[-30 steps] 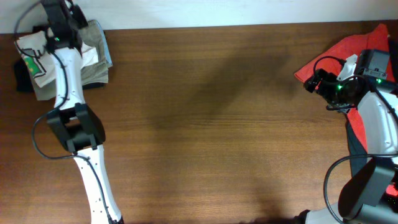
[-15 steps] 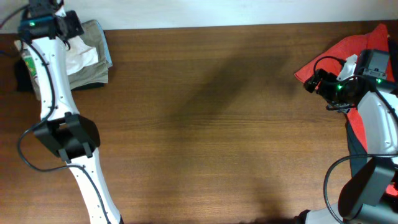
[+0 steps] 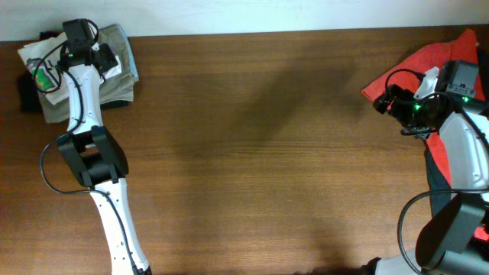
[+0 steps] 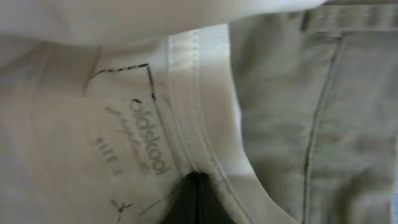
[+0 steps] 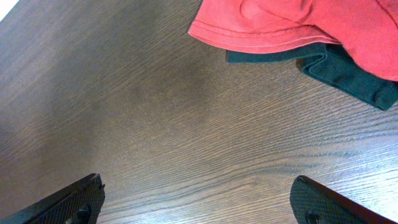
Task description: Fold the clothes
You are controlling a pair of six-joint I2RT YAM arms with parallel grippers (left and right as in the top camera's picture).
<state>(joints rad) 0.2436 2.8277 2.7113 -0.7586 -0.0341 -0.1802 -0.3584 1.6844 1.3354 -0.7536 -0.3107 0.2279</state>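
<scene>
The clothes lie in two heaps. At the far left corner a white shirt (image 3: 52, 65) with a small green patch (image 3: 37, 77) lies on a khaki garment (image 3: 116, 72), with a dark one (image 3: 27, 95) beside them. The left wrist view is filled by the white shirt's collar and printed size label (image 4: 134, 134), with khaki cloth (image 4: 311, 118) to the right. My left gripper (image 4: 198, 200) is shut, its tips pinching the collar seam. A red garment (image 3: 416, 65) lies at the far right over a dark green one (image 5: 348, 71). My right gripper (image 5: 199, 186) hangs open above bare wood just short of them.
The wooden table (image 3: 260, 153) stretches between the two heaps. Its far edge (image 3: 267, 32) meets a white wall. The right arm (image 3: 458, 145) stands over part of the red garment, and the left arm (image 3: 84, 107) reaches from the near side up to the left heap.
The left wrist swung left over the heap and came back right, and the white shirt's fabric shifted with it. The right arm has not moved.
</scene>
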